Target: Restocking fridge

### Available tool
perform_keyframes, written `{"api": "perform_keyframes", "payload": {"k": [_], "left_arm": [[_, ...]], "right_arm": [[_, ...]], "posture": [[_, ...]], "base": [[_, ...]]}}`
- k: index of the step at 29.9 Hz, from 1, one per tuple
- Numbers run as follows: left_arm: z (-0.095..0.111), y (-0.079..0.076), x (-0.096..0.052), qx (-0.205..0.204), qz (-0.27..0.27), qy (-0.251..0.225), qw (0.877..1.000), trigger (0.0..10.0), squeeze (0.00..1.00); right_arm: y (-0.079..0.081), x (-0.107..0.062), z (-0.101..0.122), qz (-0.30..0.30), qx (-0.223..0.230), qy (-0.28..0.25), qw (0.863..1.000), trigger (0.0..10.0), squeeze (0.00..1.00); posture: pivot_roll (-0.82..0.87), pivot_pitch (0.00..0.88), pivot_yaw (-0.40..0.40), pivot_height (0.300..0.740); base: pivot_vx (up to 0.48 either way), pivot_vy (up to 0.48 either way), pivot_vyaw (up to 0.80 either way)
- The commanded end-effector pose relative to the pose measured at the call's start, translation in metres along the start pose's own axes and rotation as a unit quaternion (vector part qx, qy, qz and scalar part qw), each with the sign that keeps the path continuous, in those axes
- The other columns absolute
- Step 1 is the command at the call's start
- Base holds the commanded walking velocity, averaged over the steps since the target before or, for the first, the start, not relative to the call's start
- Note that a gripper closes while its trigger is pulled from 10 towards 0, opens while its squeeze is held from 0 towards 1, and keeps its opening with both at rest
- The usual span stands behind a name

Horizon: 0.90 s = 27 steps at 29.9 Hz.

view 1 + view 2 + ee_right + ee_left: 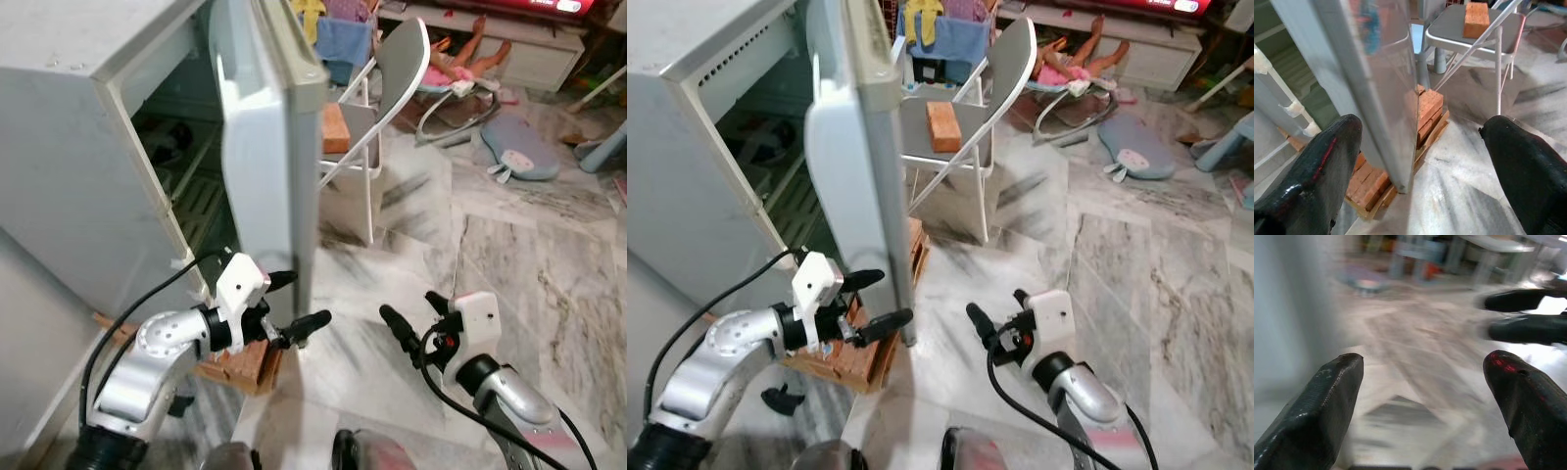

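Note:
The grey-white fridge (pixel 59 147) stands at the left with its door (pixel 265 147) swung partly open, showing wire shelves inside. My left gripper (pixel 302 299) is open at the door's lower free corner, just beside the edge, gripping nothing. My right gripper (pixel 411 318) hangs open over the marble floor, a short way right of the door. In the right wrist view the door's edge (pixel 1376 88) stands ahead between the spread fingers, at a distance. An orange brick (pixel 943 125) lies on a grey folding chair (pixel 1004 59) behind the door.
A wooden pallet of bricks (pixel 240 367) lies under the fridge's front corner. A baby bouncer (pixel 460 73) and a blue-grey cushion (pixel 519 147) sit on the marble floor at the back right. A small black object (pixel 784 397) lies near the pallet.

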<state>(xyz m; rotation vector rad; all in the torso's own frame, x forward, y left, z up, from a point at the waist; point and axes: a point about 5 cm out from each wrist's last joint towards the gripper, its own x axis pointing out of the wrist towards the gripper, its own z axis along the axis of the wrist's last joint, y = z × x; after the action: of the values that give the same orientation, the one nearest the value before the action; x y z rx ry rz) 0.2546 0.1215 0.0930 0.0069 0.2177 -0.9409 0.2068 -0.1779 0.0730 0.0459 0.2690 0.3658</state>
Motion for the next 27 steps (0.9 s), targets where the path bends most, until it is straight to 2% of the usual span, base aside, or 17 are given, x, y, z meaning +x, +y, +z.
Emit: {"api": "perform_keyframes", "payload": {"k": [1, 4, 9, 17, 25, 27], "left_arm": [[0.005, 0.018, -0.006, 0.002, 0.060, -0.010, 0.998, 10.0, 0.00], [0.007, 0.030, -0.016, -0.011, 0.103, -0.008, 0.995, 10.0, 0.00], [-0.002, 0.037, -0.025, -0.019, 0.124, 0.001, 0.992, 10.0, 0.00], [-0.011, 0.031, -0.022, -0.024, 0.126, 0.000, 0.992, 10.0, 0.00], [-0.014, 0.031, -0.019, -0.025, 0.128, 0.002, 0.992, 10.0, 0.00], [-0.014, 0.032, -0.019, -0.024, 0.130, 0.002, 0.991, 10.0, 0.00]], "right_arm": [[-0.002, 0.001, -0.001, -0.011, -0.007, -0.001, 1.000, 10.0, 0.00], [-0.004, 0.003, 0.000, -0.024, -0.010, -0.006, 1.000, 10.0, 0.00], [-0.006, 0.006, -0.001, -0.042, -0.013, -0.006, 0.999, 10.0, 0.00], [-0.007, 0.011, -0.001, -0.049, -0.019, -0.010, 0.999, 10.0, 0.00], [-0.008, 0.014, 0.000, -0.052, -0.024, -0.014, 0.998, 10.0, 0.00], [-0.008, 0.014, 0.000, -0.052, -0.024, -0.016, 0.998, 10.0, 0.00]], "posture": [[0.05, 0.055, -0.005, 0.740], [0.05, 0.052, -0.004, 0.740], [0.05, 0.051, -0.003, 0.740], [0.06, 0.046, -0.007, 0.740], [0.05, 0.042, -0.009, 0.740], [0.05, 0.042, -0.009, 0.740]], "base": [[0.000, 0.000, 0.00], [0.000, 0.000, 0.00], [0.000, 0.000, -0.17], [0.000, -0.353, -0.44], [0.000, -0.425, -0.76], [0.244, -0.409, 0.00]]}}
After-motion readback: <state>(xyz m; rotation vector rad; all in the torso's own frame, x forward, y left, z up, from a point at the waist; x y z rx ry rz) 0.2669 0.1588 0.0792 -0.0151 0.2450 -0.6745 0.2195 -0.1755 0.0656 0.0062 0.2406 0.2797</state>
